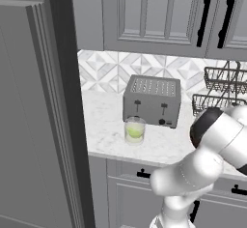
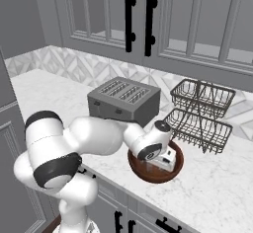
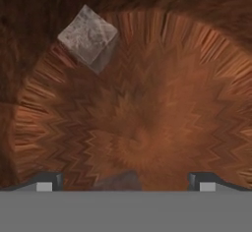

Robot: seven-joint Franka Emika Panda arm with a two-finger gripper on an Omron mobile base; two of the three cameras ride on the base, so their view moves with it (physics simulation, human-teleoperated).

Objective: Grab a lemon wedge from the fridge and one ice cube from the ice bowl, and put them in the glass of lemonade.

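Frosted ice cubes (image 3: 88, 39), grainy wooden bowl (image 3: 197, 78).

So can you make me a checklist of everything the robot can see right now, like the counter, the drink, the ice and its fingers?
Surface: white marble counter, nothing spilled that I can see.
Job's things: glass of lemonade upright in front of the toaster; ice bowl, brown wood, near the counter edge; ice cubes on its floor; fridge at the left, door shut; lemon wedge in the glass.
Clutter: grey toaster; two-tier wire basket.
Gripper: over the bowl, fingers wide open, holding nothing; one cube lies off to one side of them.
Cables: nothing seen.
Surroundings: grey wall cabinets with black handles, patterned tile backsplash.
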